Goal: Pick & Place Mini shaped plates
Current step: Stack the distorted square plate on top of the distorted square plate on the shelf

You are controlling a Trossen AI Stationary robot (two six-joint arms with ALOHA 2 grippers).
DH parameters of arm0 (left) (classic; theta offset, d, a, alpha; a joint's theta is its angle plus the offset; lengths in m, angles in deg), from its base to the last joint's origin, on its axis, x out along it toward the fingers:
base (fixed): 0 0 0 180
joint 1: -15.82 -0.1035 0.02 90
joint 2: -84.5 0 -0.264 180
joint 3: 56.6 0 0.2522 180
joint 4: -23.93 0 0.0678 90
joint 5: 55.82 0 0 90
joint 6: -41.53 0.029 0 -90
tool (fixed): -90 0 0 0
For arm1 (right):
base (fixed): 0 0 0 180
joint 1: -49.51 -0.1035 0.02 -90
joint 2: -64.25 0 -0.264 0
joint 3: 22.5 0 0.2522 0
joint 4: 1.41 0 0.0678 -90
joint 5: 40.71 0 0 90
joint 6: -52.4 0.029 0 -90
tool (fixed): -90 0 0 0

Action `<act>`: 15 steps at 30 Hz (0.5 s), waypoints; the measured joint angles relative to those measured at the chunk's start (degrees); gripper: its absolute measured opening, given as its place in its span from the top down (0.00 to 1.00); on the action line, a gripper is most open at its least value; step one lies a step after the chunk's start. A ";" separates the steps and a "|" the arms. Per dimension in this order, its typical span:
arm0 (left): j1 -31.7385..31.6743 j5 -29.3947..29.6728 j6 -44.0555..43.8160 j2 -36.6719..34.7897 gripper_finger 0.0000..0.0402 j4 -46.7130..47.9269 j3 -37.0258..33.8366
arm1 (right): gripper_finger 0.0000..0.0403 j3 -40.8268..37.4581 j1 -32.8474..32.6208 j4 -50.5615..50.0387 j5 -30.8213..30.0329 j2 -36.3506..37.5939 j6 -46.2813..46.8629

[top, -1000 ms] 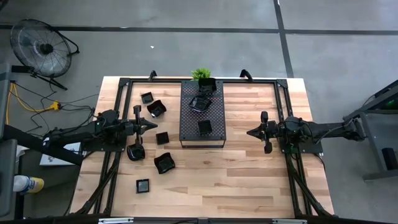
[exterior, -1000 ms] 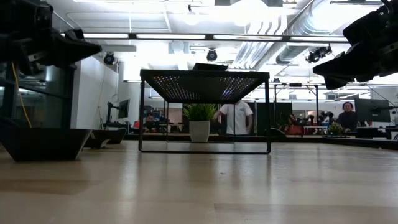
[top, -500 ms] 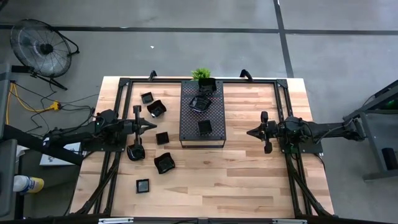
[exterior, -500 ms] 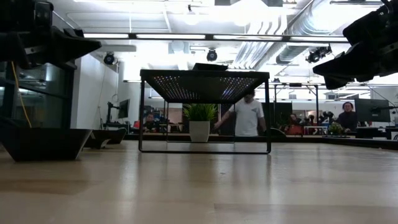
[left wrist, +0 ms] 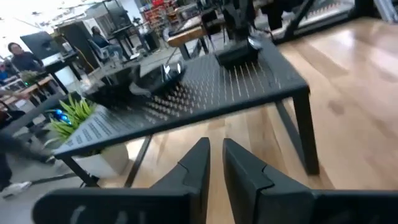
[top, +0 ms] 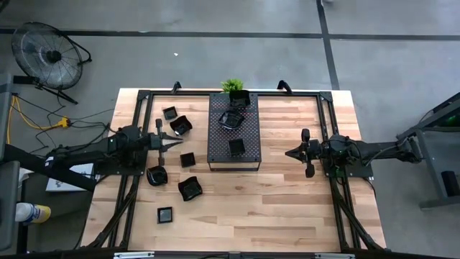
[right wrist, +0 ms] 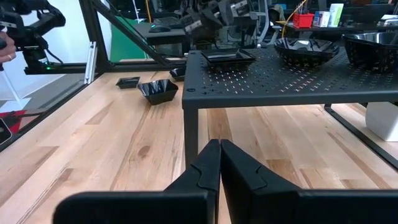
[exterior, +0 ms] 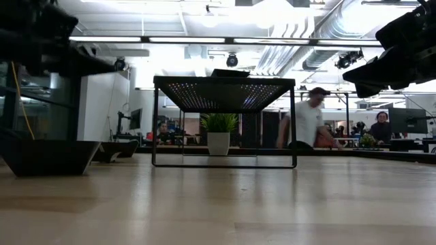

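Wooden surface point(top: 273, 208) carries a raised tray point(top: 233, 151) already bearing three plates point(top: 236, 146), while six more point(top: 190, 190) wait near the left edge (most work remains). Left gripper point(top: 177, 144) hovers empty, fingers point(left wrist: 198, 167) barely parted; right gripper point(top: 287, 152) waits closed, empty.

A light wooden table point(top: 287, 208) carries a dark perforated tray point(top: 233, 131) on thin legs, standing at the middle of its far half. A small green plant point(top: 231, 85) sits at the tray's far end. Left of the tray, six glossy black mini plates point(top: 190, 189) lie scattered directly on the wood, the nearest point(top: 187, 159) just beside it. Right of the tray the wood is bare.
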 joint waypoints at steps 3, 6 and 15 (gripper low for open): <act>0.00 -0.70 -1.28 4.40 0.88 1.00 2.40 | 0.98 0.00 0.01 0.00 0.00 0.00 0.00; 0.00 -1.19 -1.38 9.58 0.88 1.15 4.52 | 0.98 0.00 -0.01 0.04 0.00 0.00 0.00; 0.02 5.99 -4.48 23.90 0.88 7.60 11.63 | 0.98 0.00 0.01 0.09 0.00 0.00 0.00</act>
